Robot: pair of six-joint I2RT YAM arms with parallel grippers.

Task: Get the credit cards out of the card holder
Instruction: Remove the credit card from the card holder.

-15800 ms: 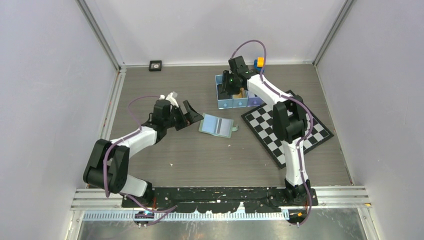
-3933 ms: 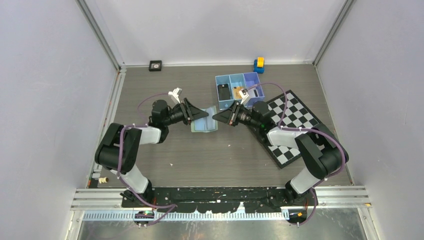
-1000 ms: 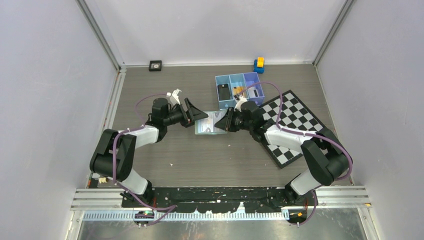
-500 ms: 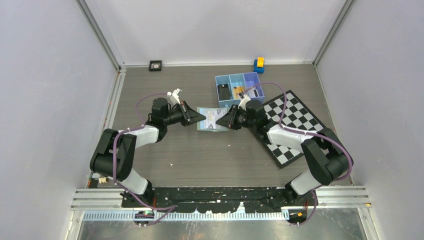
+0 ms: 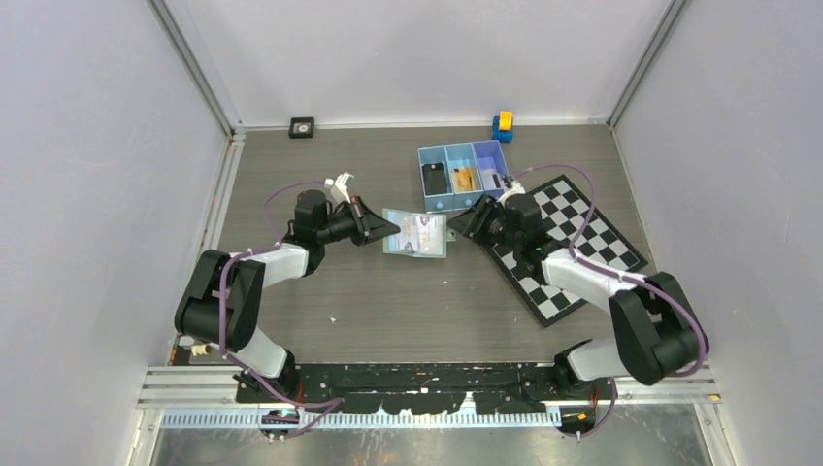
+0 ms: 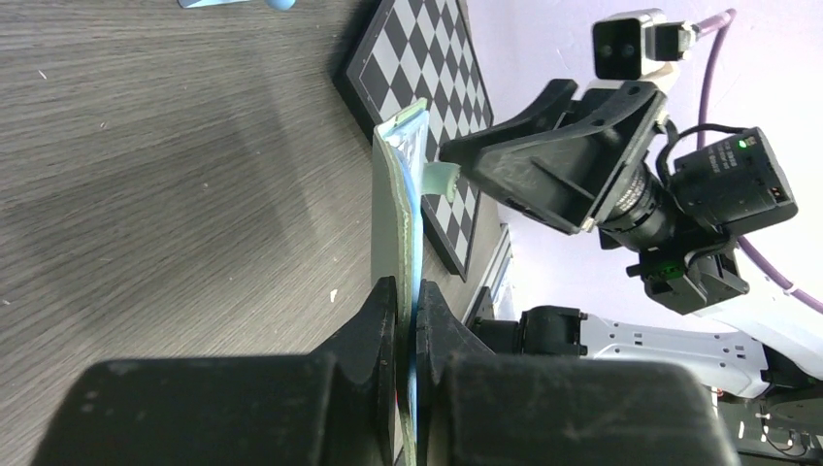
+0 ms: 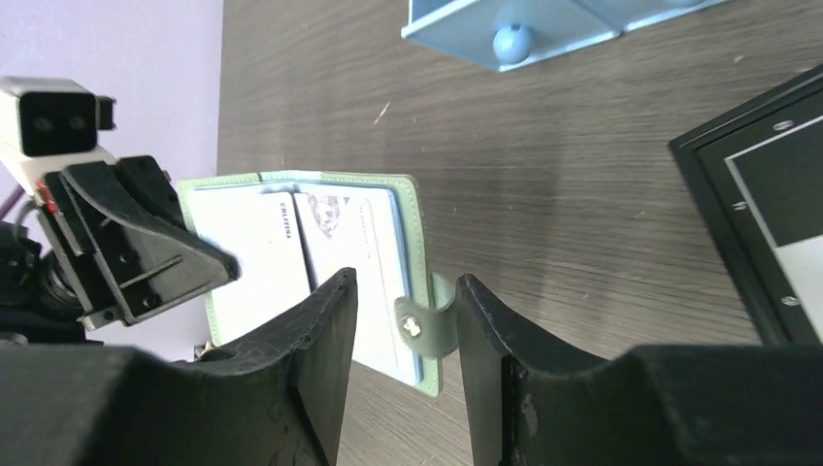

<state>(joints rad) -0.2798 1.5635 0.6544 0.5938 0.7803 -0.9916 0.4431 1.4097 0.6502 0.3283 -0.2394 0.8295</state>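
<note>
- Since half a second earlier, the right end effector is drawn back toward the right of the top view, to the edge of the card holder, which stays near frame centre.
- The card holder is held open and tilted up from the surface, its left edge clamped between the pressed-together fingers of the left end effector.
- The right end effector is spread apart; the side tab lies between its fingers, apparently untouched.
- Three credit cards, black, gold-orange and pale, are seen in the blue tray at upper centre.
- Cards are still left in the pockets.
- The holder is judged light, soft and floppy.
- A remaining card would be stiff, thin and slick, best pinched at an exposed edge and slid out along its pocket.
</note>
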